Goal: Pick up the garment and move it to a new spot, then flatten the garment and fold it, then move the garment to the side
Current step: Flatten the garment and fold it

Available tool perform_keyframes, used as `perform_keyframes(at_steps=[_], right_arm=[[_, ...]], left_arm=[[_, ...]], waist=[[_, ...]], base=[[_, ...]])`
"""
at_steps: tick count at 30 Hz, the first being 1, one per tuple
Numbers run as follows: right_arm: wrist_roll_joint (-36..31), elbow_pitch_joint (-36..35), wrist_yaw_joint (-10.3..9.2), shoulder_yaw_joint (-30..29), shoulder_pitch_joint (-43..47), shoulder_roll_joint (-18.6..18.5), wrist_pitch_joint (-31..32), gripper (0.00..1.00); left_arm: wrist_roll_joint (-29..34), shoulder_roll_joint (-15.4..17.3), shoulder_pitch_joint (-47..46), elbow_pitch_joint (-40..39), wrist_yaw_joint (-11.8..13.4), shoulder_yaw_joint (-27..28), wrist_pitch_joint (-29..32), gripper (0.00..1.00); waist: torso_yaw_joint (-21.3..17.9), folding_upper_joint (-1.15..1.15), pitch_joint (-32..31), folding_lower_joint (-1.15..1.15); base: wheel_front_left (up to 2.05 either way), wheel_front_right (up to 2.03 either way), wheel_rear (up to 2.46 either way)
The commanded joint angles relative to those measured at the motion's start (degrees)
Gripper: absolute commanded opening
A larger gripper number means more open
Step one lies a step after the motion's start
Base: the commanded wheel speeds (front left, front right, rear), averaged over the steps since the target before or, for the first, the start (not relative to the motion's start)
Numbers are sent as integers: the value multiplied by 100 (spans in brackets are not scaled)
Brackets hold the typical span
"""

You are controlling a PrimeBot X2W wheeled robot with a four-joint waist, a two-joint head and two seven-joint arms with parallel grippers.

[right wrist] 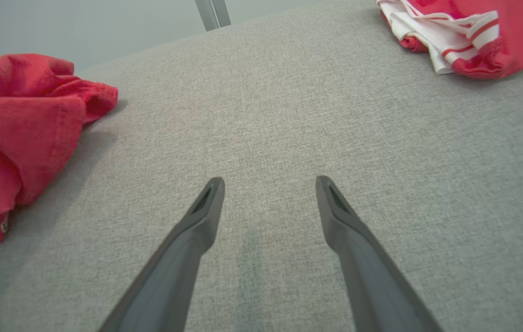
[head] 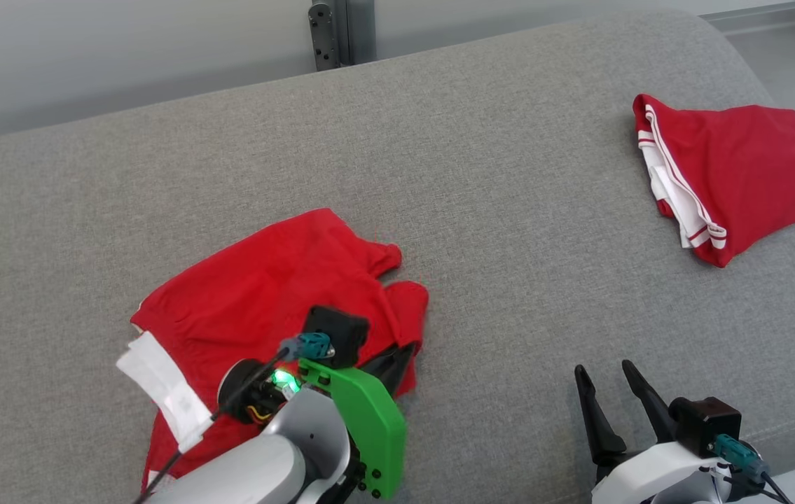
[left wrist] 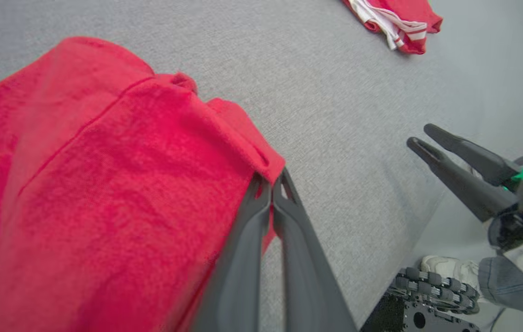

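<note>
We read the left end effector [left wrist: 271,179] as closed: in the left wrist view its two dark fingers [left wrist: 247,240] meet at the tips and pinch the hem of the red garment [left wrist: 104,184]. In the head view this end effector [head: 391,362] sits at the garment's [head: 264,287] lower right edge, partly hidden behind a green plate [head: 362,420] on the wrist.

The garment lies crumpled at the lower left of the grey fabric surface [head: 481,231]. A white strip [head: 159,388] shows at its left edge.

We read the right end effector [right wrist: 268,184] as apart: its fingers [right wrist: 196,226] stand spread, with bare grey fabric surface [right wrist: 266,115] between them and nothing held. In the head view it [head: 604,374] is at the lower right, well apart from the garment. In the left wrist view it [left wrist: 427,136] points toward the upper left.

A second red garment with white stripes [head: 740,168] lies folded at the far right of the surface, well apart from both end effectors. The right wrist view places it [right wrist: 473,32] at the upper right and the task garment [right wrist: 17,120] at the left.

A metal bracket [head: 334,31] stands behind the surface's far edge. A pale shoe [left wrist: 445,267] is seen beside the robot base in the left wrist view.
</note>
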Motion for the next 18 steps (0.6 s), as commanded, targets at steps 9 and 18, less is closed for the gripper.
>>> perform_keyframes(at_steps=[9, 18], right_arm=[[-29, -5, -2, -33, -14, -37, 3, 100], [-5, -10, -2, 93, -335, -58, 3, 100]], left_arm=[[-1155, 906, 337, -1871, -505, 655, 258, 0], [-1102, 544, -692, 142, -689, 1125, 178, 0]], waist=[[37, 0, 28, 0], [10, 0, 506, 0]], base=[[0, 0, 0], [0, 0, 0]])
